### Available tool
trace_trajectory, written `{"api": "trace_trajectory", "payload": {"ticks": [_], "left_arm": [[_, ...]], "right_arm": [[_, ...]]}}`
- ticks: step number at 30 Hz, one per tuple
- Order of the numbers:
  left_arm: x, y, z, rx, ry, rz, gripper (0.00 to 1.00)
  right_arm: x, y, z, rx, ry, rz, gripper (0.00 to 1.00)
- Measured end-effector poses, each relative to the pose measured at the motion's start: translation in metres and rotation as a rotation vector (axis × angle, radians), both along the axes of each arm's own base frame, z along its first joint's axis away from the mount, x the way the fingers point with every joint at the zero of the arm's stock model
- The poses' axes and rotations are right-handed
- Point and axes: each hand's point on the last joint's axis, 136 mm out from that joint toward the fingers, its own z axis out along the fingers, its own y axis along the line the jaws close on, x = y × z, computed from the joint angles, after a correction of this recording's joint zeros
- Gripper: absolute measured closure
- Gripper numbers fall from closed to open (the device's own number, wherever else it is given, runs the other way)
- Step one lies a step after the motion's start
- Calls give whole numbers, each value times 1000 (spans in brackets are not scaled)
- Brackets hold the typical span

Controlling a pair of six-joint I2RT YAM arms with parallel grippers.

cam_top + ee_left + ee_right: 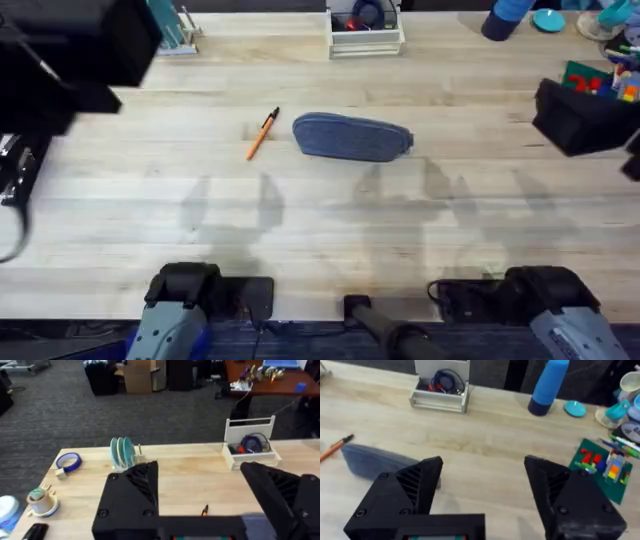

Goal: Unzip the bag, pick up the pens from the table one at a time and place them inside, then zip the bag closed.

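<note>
Blue-grey bag [353,137] lies flat mid-table, long axis left-right, slightly far of centre on the light wood table [320,220]. One orange pen [262,134] lies just left of the bag, apart from it, tilted with its dark tip pointing far-right. Can't tell from overhead whether the bag's zipper is open or closed. Left gripper [200,490] is raised above the table, fingers spread wide, holding nothing; the pen's tip [204,510] shows between them lower down. Right gripper [482,480] is also raised, fingers spread wide and empty; the bag [375,462] shows partly behind its left finger, the pen [335,447] beside the bag's end. White tray [366,30] with cables sits at the far edge, blue bottle [547,385] at the far right.
</note>
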Motion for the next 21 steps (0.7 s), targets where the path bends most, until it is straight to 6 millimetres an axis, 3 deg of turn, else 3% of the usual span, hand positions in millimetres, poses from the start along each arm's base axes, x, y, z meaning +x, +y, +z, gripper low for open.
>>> {"api": "trace_trajectory", "payload": {"ticks": [10, 16, 21], "left_arm": [[4, 0, 27, 33, 136, -6, 8], [12, 0, 24, 36, 228, -8, 8], [19, 0, 9, 36, 329, -11, 9]], "right_arm": [[-1, 0, 21, -41, 208, 22, 7], [4, 0, 23, -73, 306, 44, 7], [11, 0, 14, -97, 372, 64, 8]]}}
